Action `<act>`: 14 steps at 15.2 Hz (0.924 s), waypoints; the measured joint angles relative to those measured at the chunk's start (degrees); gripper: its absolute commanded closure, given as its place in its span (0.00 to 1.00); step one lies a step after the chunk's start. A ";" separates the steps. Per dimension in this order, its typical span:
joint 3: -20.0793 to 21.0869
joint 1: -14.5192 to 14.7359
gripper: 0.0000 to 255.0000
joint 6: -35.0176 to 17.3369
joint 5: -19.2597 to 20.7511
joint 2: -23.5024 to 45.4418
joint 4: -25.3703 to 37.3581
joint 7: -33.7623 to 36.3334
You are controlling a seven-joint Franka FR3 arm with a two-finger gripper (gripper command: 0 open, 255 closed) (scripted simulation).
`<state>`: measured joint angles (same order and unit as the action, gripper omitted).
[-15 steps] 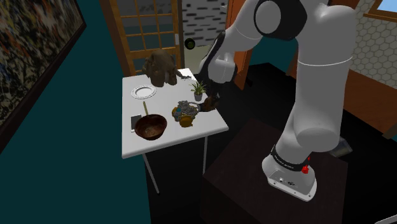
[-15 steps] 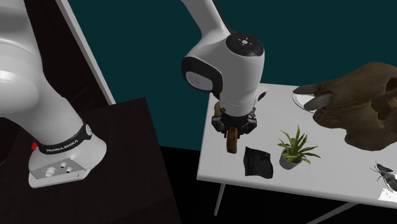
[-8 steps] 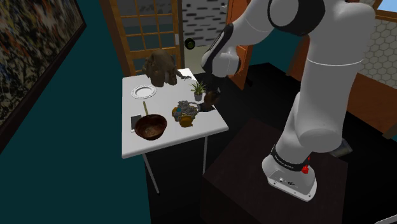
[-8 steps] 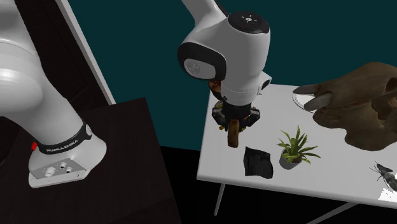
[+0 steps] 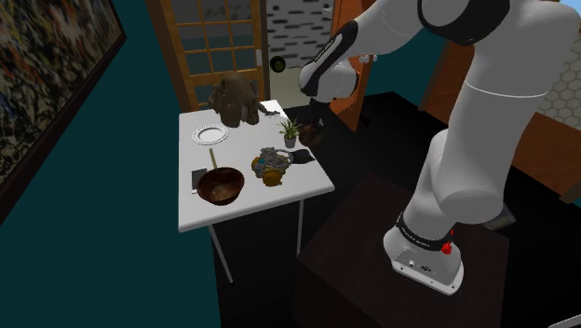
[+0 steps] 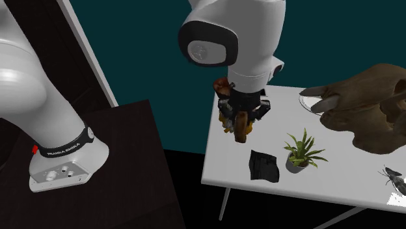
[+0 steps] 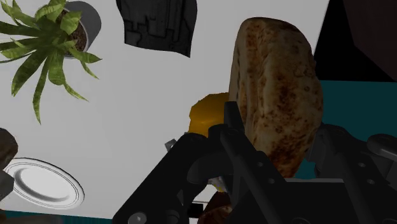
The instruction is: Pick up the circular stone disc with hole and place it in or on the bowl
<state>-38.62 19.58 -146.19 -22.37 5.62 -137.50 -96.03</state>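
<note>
The black end effector [image 6: 241, 121] is gripping the mottled brown stone disc [image 7: 277, 92] on edge between its fingers, apparently hanging clear of the white desk [image 5: 201, 216] beneath it, so the pick-up is looking done while the carry to the brown bowl [image 5: 221, 185], well away from it, is waiting.

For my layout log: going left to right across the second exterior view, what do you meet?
The arm's base → gripper holding the brown disc → black crumpled object → potted plant → brown skull-like figure.
</note>
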 measured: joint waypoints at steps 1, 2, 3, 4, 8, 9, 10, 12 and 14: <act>-0.21 0.09 1.00 0.34 0.83 -0.56 0.00 0.60; -0.11 0.60 1.00 0.62 1.78 -1.12 0.08 1.98; 0.32 1.22 1.00 0.51 2.02 -1.13 0.19 3.24; 0.81 1.89 1.00 0.38 2.22 -1.07 0.33 4.54; 3.58 5.15 1.00 0.04 1.68 0.89 2.49 10.25; 4.04 6.01 1.00 0.18 2.19 0.85 2.88 12.00; 4.44 6.51 1.00 0.51 2.18 1.38 3.81 13.07; 5.77 7.87 1.00 0.58 1.45 3.14 5.70 15.41; 6.84 9.54 1.00 0.66 1.63 4.05 7.00 18.41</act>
<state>-31.78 29.11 -145.53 -20.73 9.67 -130.50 -77.62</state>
